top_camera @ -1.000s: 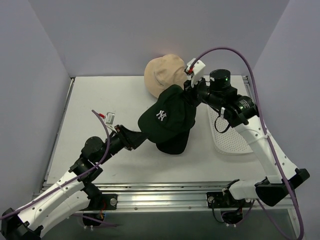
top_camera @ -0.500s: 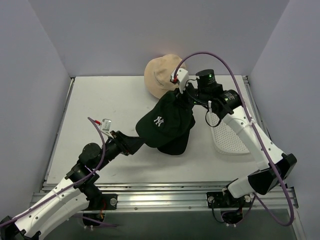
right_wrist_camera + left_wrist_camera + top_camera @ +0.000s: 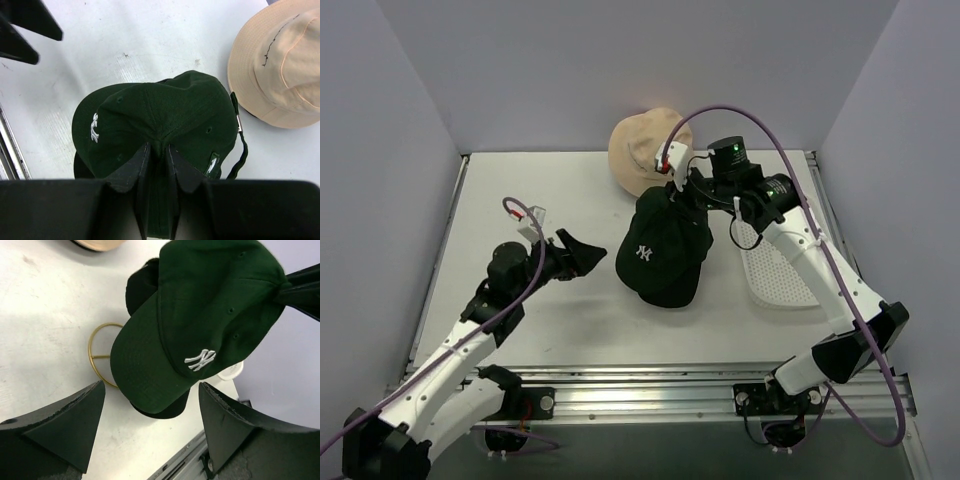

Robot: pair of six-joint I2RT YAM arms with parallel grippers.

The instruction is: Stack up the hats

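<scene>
Dark green cap [image 3: 660, 250]: mid-table, hanging from my right claw [image 3: 156, 155], pinched at the crown's top, above a black hat [image 3: 672, 293].
Left claw [image 3: 582, 252]: spread wide, empty, beside the brim.
Tan bucket hat [image 3: 640, 150]: behind.

A robotics laboratory test cell is indicated. A flat white worktop [image 3: 570, 200] is enclosed on three sides by plain pale grey partition walls [image 3: 620, 70]. A left white jointed robot arm [image 3: 460, 340] and a right white jointed robot arm [image 3: 830, 280] are mounted at a silver aluminium profile rail [image 3: 650, 385]. Exposed purple cables [image 3: 740, 108] are routed along both arms.
</scene>
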